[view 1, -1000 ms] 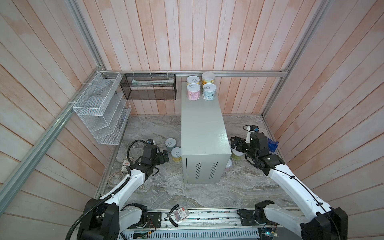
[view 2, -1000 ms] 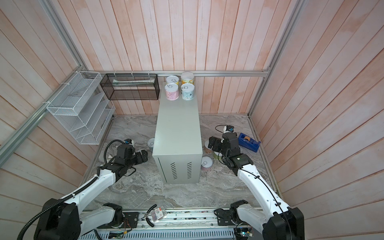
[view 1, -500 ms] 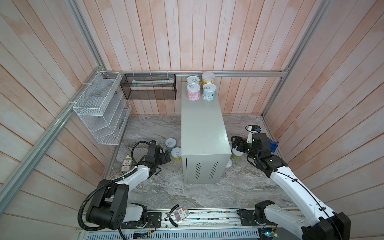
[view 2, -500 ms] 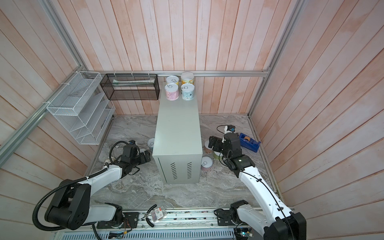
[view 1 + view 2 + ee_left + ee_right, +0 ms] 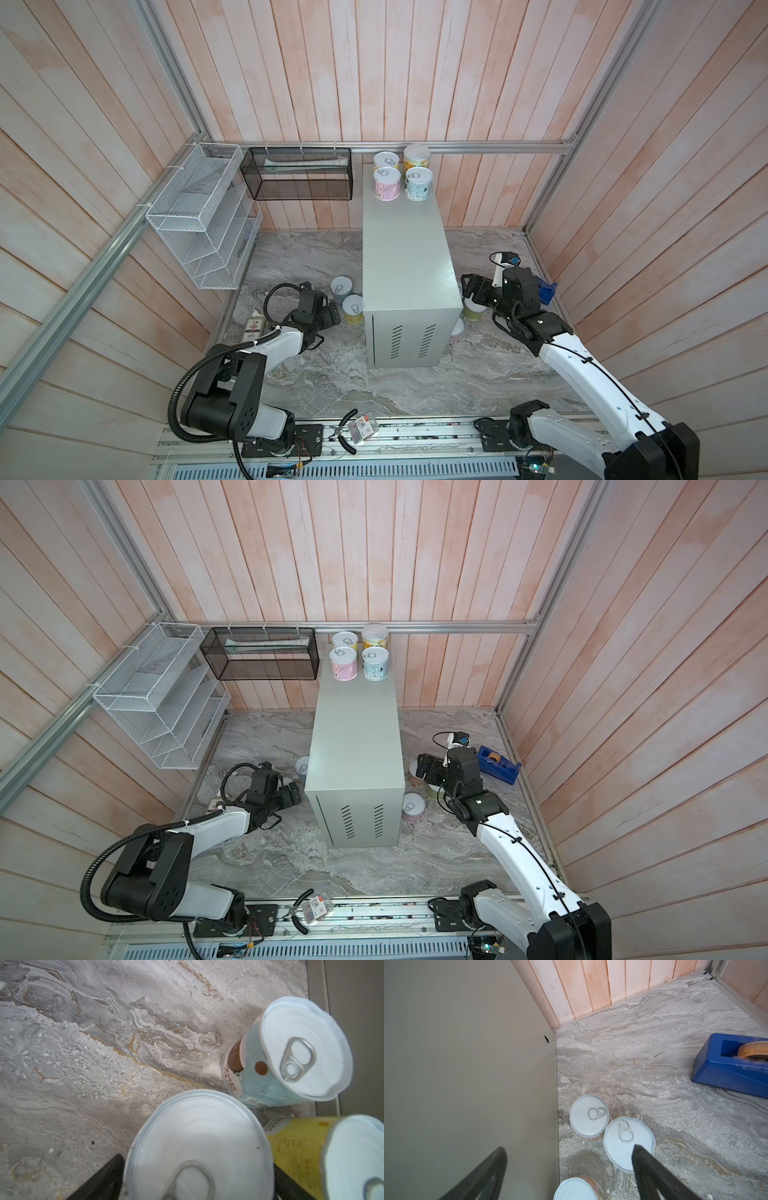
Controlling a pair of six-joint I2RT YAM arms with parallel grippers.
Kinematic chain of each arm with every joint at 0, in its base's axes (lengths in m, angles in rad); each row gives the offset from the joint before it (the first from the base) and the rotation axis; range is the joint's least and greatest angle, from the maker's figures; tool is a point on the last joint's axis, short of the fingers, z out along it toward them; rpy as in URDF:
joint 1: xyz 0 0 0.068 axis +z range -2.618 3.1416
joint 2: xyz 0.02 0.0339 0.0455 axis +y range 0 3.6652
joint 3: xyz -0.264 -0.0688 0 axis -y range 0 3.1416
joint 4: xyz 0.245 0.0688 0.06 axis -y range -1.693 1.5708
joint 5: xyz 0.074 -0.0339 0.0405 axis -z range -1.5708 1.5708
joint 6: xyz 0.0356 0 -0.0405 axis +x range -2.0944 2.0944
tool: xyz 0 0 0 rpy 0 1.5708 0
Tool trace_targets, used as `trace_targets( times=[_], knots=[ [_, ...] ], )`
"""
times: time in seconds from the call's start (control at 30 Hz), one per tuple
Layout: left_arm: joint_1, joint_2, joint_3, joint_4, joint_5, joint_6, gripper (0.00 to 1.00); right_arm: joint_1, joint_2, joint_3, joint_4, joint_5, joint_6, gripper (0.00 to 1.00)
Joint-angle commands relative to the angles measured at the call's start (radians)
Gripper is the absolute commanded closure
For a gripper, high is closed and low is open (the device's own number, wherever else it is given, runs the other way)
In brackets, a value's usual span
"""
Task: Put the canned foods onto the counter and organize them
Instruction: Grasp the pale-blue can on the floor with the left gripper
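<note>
The counter stands mid-floor, with several canned foods grouped at its far end. My left gripper is low on the counter's left. A silver-lidded can sits between its spread black fingers. Whether they touch it I cannot tell. A pale-blue can and a yellow can stand just beyond. My right gripper hangs open and empty by the counter's right side, above three upright cans.
A white wire rack and a black mesh basket hang on the left and back walls. A blue tape dispenser lies on the marble floor right of my right gripper. A small packet lies behind the left arm.
The left arm has folded down and pushed its gripper in toward the cans by the counter. The right gripper has hardly moved.
</note>
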Motion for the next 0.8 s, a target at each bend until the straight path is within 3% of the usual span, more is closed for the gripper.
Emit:
trace_targets(
  times=[0.0, 0.27, 0.53, 0.77],
  knots=[
    [0.0, 0.028, 0.038, 0.027, -0.042, -0.006, 0.04, 0.001, 0.012, -0.002, 0.028, -0.019, -0.005, 0.07],
    [-0.001, 0.074, 0.078, 0.002, -0.049, -0.002, 0.04, 0.001, 0.019, -0.014, 0.05, -0.043, -0.003, 0.07],
    [-0.001, 0.126, 0.127, -0.037, -0.043, 0.004, 0.16, 0.001, 0.026, -0.029, 0.075, -0.055, 0.0, 0.07],
    [-0.003, 0.161, 0.161, -0.076, -0.039, 0.007, 0.16, 0.0, 0.026, -0.03, 0.082, -0.046, -0.011, 0.07]
  ],
)
